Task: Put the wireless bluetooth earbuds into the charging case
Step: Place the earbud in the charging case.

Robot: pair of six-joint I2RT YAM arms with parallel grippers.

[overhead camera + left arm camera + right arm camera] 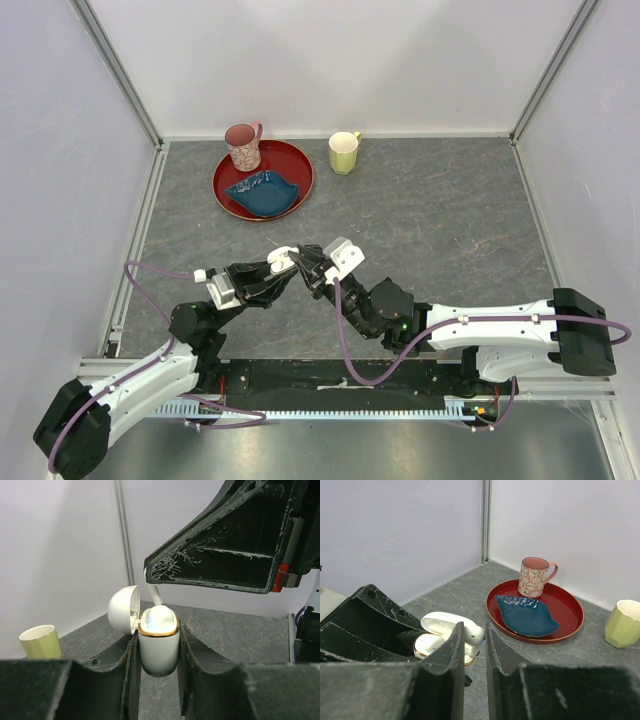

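- Right now the left hand [158,647] is clamped on the case [159,656], holding it upright near the front middle of the tabletop [450,200], lid [122,612] swung open
- The right hand [472,635], fingers almost together, pinches an earbud [154,591] just above the case mouth
- Its stem leans off the case's upright axis, so it probably needs straightening first
- A white bulb [159,617] fills the mouth; whether it is the second earbud I cannot tell
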